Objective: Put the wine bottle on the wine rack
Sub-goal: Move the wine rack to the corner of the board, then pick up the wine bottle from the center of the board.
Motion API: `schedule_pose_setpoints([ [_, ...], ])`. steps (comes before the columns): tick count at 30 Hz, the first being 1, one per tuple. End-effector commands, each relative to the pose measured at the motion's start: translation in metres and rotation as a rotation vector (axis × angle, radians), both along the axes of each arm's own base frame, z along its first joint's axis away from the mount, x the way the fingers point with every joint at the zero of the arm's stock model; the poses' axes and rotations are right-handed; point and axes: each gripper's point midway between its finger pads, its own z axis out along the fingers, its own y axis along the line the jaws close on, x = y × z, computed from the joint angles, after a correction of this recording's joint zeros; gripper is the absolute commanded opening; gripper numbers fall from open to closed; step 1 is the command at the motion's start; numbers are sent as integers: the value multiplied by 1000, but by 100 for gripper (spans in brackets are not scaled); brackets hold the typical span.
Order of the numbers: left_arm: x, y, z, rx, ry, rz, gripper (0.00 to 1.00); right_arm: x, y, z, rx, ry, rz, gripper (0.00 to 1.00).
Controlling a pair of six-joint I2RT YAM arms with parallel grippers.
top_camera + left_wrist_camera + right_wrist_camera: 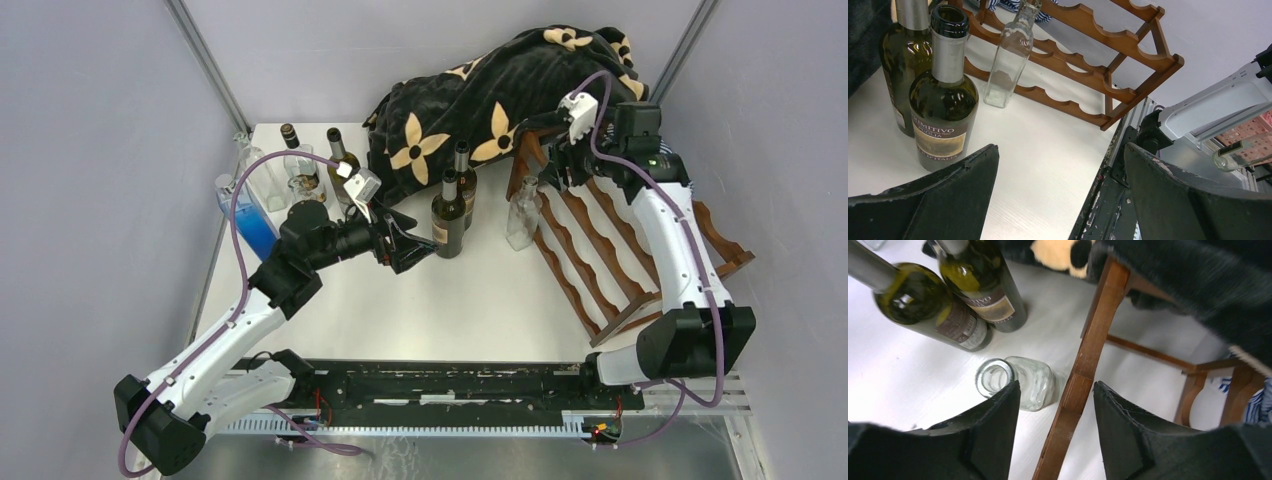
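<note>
Two grippers, both spread wide: we've got the left gripper (1060, 150) near the wine bottle (943, 115) (upright, dark green), right gripper (1055, 385) above a wine rack (1098, 325) post.

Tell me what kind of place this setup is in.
Probably a lab test cell, not a home: plain grey panel walls on metal posts enclose a white table, both arms are bolted to a rail, and the wine rack and bottles look like staged props.
</note>
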Motion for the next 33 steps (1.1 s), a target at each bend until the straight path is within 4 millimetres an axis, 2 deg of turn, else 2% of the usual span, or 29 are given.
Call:
schedule_pose_setpoints([
  [1,0,1,22,-39,-51,11,100,-3,1,62,40,-161,109,62],
  [4,0,1,22,-38,-52,9,100,-4,-4,71,37,-186,108,63],
  [8,-1,1,23,-40,-54,8,100,-8,-3,71,31,-192,128,64],
  [11,-2,1,22,-40,-53,4,100,-20,4,75,20,-233,215,65],
  [14,-5,-1,20,-45,-58,-14,100,-40,17,77,-19,-332,384,80],
  [17,-10,-5,18,-48,-69,-41,100,-50,23,73,-99,-446,505,94],
  [19,-12,-6,17,-52,-73,-49,100,-55,26,62,-171,-505,592,98],
  [22,-13,-7,14,-56,-72,-53,99,-52,27,48,-248,-535,671,98],
  [25,-15,-6,13,-65,-70,-52,99,-39,35,38,-271,-489,694,97],
  [31,-20,-4,10,-69,-66,-53,99,-13,35,26,-272,-366,640,78],
  [33,-21,-3,9,-67,-65,-54,99,-6,33,20,-273,-331,609,75],
])
